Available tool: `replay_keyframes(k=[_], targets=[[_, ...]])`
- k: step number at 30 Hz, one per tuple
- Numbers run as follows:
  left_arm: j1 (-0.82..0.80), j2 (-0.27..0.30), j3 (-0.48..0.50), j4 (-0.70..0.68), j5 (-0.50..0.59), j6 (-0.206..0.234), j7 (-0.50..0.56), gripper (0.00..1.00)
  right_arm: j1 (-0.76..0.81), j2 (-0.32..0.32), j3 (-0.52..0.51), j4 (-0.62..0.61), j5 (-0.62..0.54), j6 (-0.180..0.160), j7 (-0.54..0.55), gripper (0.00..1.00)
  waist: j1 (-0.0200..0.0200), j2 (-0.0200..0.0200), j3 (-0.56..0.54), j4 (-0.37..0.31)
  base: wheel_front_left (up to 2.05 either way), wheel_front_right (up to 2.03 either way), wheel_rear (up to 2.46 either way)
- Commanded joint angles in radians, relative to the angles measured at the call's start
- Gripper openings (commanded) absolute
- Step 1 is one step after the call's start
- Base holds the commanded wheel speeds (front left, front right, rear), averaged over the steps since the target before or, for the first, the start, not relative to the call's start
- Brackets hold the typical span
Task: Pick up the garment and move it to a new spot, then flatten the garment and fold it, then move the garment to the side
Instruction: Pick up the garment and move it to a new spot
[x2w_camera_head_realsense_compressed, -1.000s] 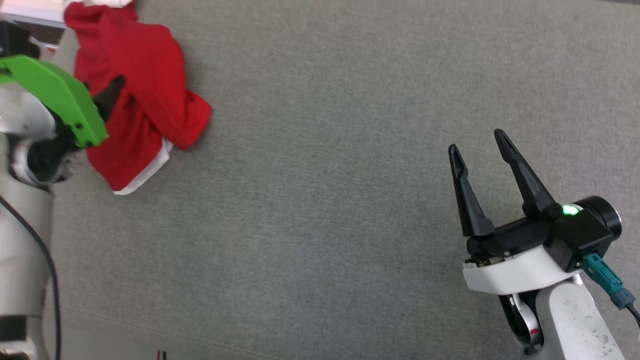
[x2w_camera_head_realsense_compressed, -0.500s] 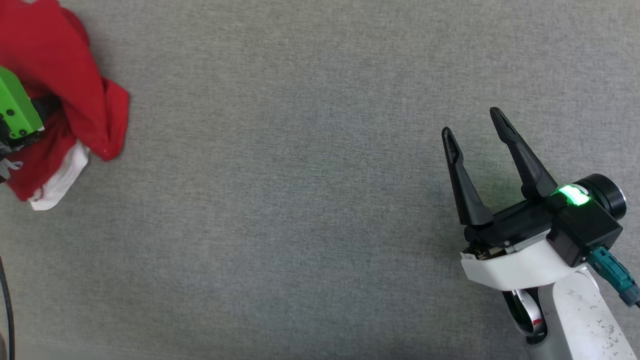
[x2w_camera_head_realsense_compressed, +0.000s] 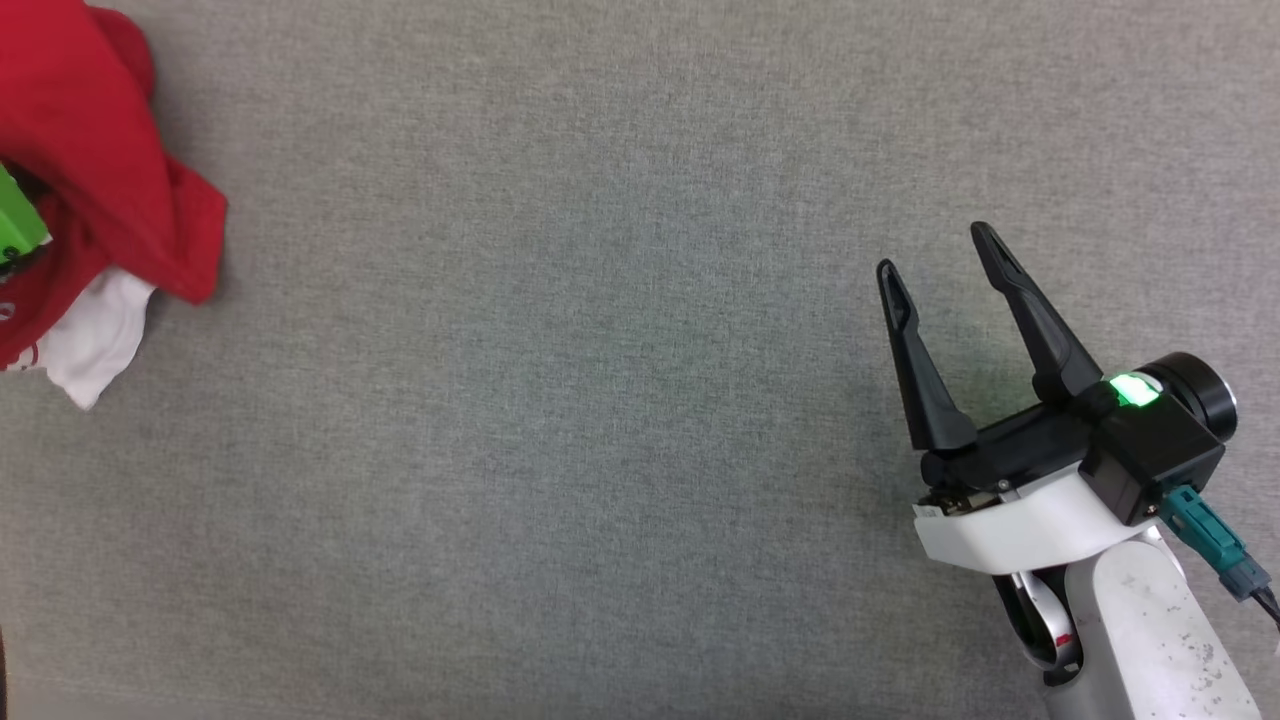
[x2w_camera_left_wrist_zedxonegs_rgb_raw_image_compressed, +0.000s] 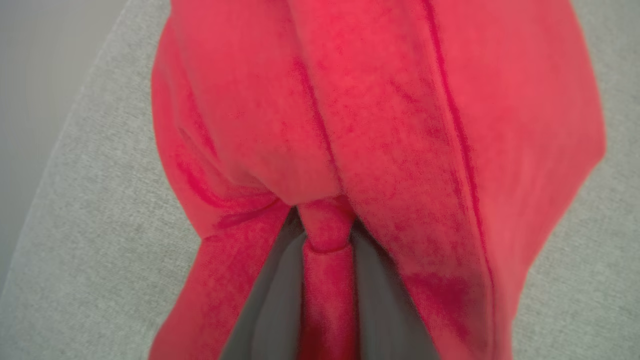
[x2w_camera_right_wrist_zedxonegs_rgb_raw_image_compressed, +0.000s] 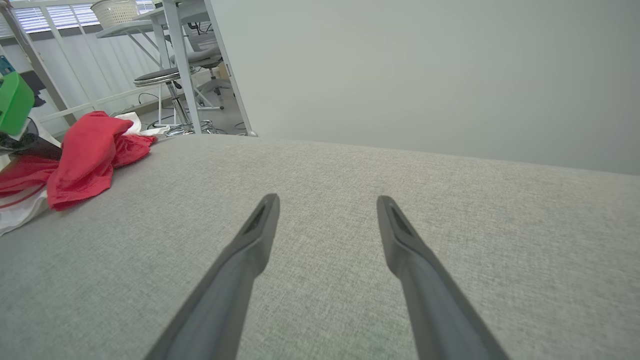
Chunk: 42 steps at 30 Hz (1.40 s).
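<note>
One red garment (x2w_camera_head_realsense_compressed: 110, 180) lies bunched at the far left of the grey surface (x2w_camera_head_realsense_compressed: 560, 400), and in the head view you get only part of it. The left and top edges of that view cut it off. A white patch (x2w_camera_head_realsense_compressed: 95, 340) pokes out at its near corner, but you cannot tell which part of the shirt it is, and only bits of a print can be made out. In the right wrist view the same heap (x2w_camera_right_wrist_zedxonegs_rgb_raw_image_compressed: 85, 160) sits at the left end of the surface (x2w_camera_right_wrist_zedxonegs_rgb_raw_image_compressed: 320, 160), crumpled, with white cloth under its near edge.

In the left wrist view, red cloth (x2w_camera_left_wrist_zedxonegs_rgb_raw_image_compressed: 390, 125) fills the middle and hides most of both fingers. You can see only two dark grey strips low down, one finger (x2w_camera_left_wrist_zedxonegs_rgb_raw_image_compressed: 270, 305) on each side of a narrow red fold. The left gripper (x2w_camera_left_wrist_zedxonegs_rgb_raw_image_compressed: 325, 225) is closed on that fold, with the cloth pinched between the tips. From the head view you see just a sliver of the arm's green cover (x2w_camera_head_realsense_compressed: 15, 225) against the garment.

Your right gripper (x2w_camera_head_realsense_compressed: 932, 252) is well apart from the garment, at the near right. Its fingers are spread wide with nothing between them, above bare grey surface. The right wrist view shows the same gap (x2w_camera_right_wrist_zedxonegs_rgb_raw_image_compressed: 326, 200). Beyond the surface there is a pale wall (x2w_camera_right_wrist_zedxonegs_rgb_raw_image_compressed: 425, 75), with a stool (x2w_camera_right_wrist_zedxonegs_rgb_raw_image_compressed: 155, 77) and a basket (x2w_camera_right_wrist_zedxonegs_rgb_raw_image_compressed: 116, 10) to the far left.
</note>
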<state>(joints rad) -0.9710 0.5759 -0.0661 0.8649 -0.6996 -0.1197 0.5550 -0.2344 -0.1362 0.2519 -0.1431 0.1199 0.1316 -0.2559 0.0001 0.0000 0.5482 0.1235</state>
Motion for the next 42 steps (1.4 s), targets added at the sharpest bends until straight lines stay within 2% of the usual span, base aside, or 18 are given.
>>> replay_keyframes(k=[1,9,16,23,30,33,38,42], targets=[[-0.030,0.021,-0.004,-0.006,0.017,-0.005,-0.038,0.00,-0.012,0.005,0.000,0.007,0.010,-0.001,-0.006,1.00,-0.0001,0.0000,-0.050,0.001,0.00,0.00,0.00],[-0.045,0.056,-0.069,-0.053,0.061,-0.010,-0.203,0.00,0.020,0.035,-0.022,0.047,0.030,-0.001,-0.006,1.00,-0.0001,0.0000,-0.181,-0.013,0.00,0.00,0.00],[-0.035,0.081,-0.187,-0.220,0.092,-0.011,-0.318,0.00,0.058,0.053,-0.060,0.063,0.039,-0.001,-0.006,1.00,-0.0001,0.0000,-0.270,-0.033,0.00,0.00,0.00],[-0.034,0.062,-0.322,-0.388,0.118,-0.011,-0.396,0.00,0.090,0.073,-0.081,0.074,0.046,-0.001,-0.006,1.00,-0.0001,0.0000,-0.335,-0.082,0.00,0.00,0.00],[-0.028,0.011,-0.501,-0.531,0.118,-0.011,-0.444,0.00,0.108,0.083,-0.118,0.072,0.044,-0.001,-0.006,1.00,-0.0001,0.0000,-0.364,-0.157,0.00,0.00,0.00],[-0.015,-0.032,-0.581,-0.558,0.118,-0.011,-0.449,0.00,0.116,0.085,-0.153,0.070,0.053,-0.001,-0.006,1.00,-0.0001,0.0000,-0.365,-0.192,0.00,0.00,0.00],[0.011,-0.100,-0.696,-0.542,0.167,-0.011,-0.488,0.00,0.122,0.086,-0.198,0.063,0.066,-0.001,-0.006,1.00,-0.0001,0.0000,-0.357,-0.249,0.00,0.00,0.00],[0.052,-0.174,-0.790,-0.468,0.205,-0.011,-0.539,0.00,0.124,0.086,-0.222,0.061,0.073,-0.001,-0.006,1.00,-0.0001,0.0000,-0.348,-0.291,0.00,0.00,0.00]])
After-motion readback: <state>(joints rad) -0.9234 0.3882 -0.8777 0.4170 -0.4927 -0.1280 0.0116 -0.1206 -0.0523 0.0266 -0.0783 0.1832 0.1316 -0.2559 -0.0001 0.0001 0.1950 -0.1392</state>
